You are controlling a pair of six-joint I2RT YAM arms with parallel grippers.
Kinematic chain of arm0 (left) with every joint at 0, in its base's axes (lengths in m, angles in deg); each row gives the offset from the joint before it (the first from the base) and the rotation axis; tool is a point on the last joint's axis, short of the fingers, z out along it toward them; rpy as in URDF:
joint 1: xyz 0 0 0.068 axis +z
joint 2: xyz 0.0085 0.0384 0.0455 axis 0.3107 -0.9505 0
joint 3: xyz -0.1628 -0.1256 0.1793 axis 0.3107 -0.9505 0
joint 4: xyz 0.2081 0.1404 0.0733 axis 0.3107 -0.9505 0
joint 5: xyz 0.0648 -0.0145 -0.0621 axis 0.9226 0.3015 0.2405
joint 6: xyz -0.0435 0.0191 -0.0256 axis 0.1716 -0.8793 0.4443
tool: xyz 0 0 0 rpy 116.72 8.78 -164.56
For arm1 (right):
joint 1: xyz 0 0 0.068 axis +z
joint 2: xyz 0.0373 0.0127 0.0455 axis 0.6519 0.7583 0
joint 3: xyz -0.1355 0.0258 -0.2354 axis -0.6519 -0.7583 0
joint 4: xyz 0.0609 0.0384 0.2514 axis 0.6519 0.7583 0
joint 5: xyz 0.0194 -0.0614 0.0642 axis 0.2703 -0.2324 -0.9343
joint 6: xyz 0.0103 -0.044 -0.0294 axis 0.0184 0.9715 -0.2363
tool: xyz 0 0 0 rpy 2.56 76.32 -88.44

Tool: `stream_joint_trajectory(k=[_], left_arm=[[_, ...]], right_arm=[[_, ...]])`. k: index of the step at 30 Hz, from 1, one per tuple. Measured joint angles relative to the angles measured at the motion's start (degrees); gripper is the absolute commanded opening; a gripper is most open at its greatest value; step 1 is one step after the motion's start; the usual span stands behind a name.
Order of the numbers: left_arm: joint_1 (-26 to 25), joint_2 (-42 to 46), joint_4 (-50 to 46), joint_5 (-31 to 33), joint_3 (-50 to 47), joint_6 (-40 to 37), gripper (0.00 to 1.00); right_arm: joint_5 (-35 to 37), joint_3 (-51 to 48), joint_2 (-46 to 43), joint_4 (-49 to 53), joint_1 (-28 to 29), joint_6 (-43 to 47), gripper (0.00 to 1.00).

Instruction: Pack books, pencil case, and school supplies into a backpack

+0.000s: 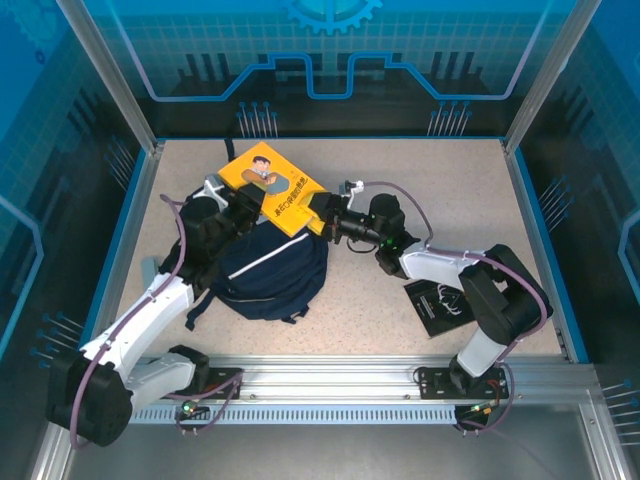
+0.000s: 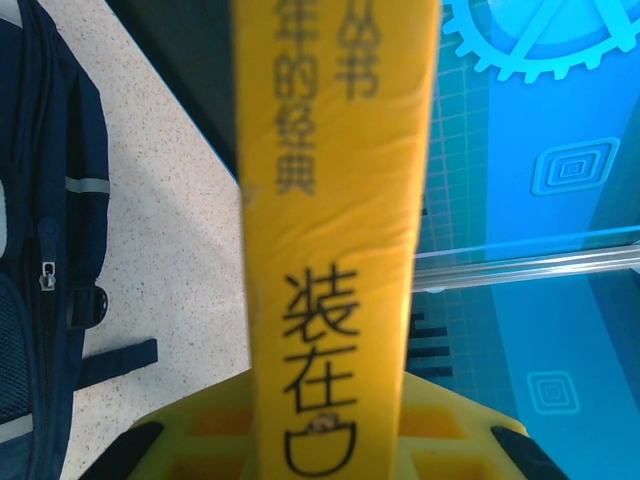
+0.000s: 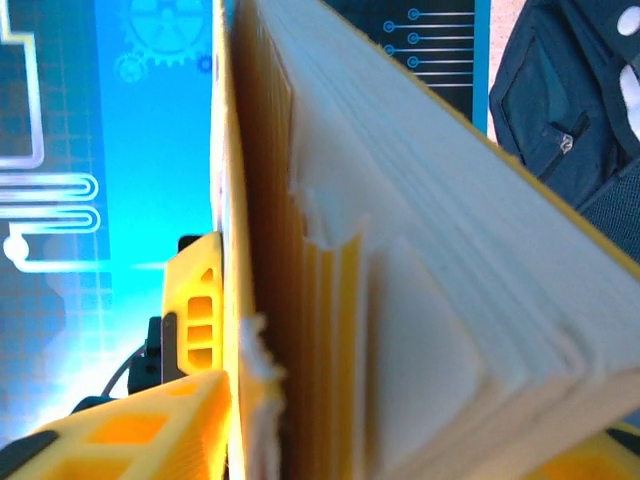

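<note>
1. Left arm: it reaches from its near-left base diagonally toward the far centre, with the wrist above the far left corner of the backpack (image 1: 272,278).
2. Left gripper (image 1: 243,207): narrow and closed on the lower left edge of the yellow book (image 1: 272,183). In the left wrist view the spine runs straight up between the yellow fingers (image 2: 200,442), with dark print facing the camera.
3. Right arm: the elbow is folded over the right side of the counter (image 1: 420,170). The white forearm runs left and the wrist is level, pointing at the book's right corner.
4. Right gripper (image 1: 322,213): the jaws sit on either side of that corner. In the right wrist view one yellow finger (image 3: 195,310) lies against the cover and the pages are fanned apart. I cannot tell whether the jaws are pressing or only bracketing the book.
5. Yellow book: it is off the counter, tilted, cover up, and spans the gap between the two grippers over the far part of the backpack.
6. Backpack: it lies flat at centre-left, white stripe up.
7. Black book (image 1: 440,305): it lies flat on the counter under the right arm's elbow, well apart from the backpack.
</note>
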Motion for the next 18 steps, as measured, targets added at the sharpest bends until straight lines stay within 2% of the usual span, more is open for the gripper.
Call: stream_joint_trajectory(k=[3, 5, 9, 12, 14, 18], left_arm=[[0.0, 0.0, -0.1, 0.2, -0.1, 0.0, 0.12], [0.0, 0.2, -0.6, 0.4, -0.1, -0.1, 0.2], [0.0, 0.7, -2.7, 0.1, -0.1, -2.1, 0.51], [0.0, 1.7, -5.8, -1.2, -0.1, -4.6, 0.73], [0.0, 2.5, -8.3, -1.8, -0.1, -6.6, 0.82], [0.0, 3.9, -15.1, -2.7, -0.1, -13.2, 0.9]], right_arm=[[0.3, 0.0, 0.0, -0.7, 0.0, -0.3, 0.27], [0.6, -0.1, 0.0, -1.3, 0.0, -0.3, 0.19], [0.7, -0.2, -0.9, 1.1, 0.0, 1.7, 0.06], [0.9, -1.0, -2.9, 5.9, -0.2, 4.3, 0.03], [1.2, -1.5, -4.7, 9.8, -0.9, 6.6, 0.02], [2.4, -2.1, -9.8, 20.0, -3.9, 12.8, 0.01]])
